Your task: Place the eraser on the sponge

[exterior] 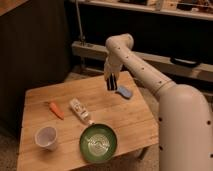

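My gripper (111,79) hangs over the far right part of the wooden table (60,95), pointing down. It is shut on the eraser (111,85), a narrow black block that hangs upright from the fingers, clear of the tabletop. The sponge (125,92), a small flat light-blue pad, lies on the table just right of and below the eraser's lower end, apart from it. My white arm comes in from the lower right.
An orange carrot (56,110) lies at mid-left, and a white bottle (80,111) lies on its side beside it. A green bowl (98,143) and a clear cup (46,137) stand near the front edge. A metal rail and dark shelving run behind the table.
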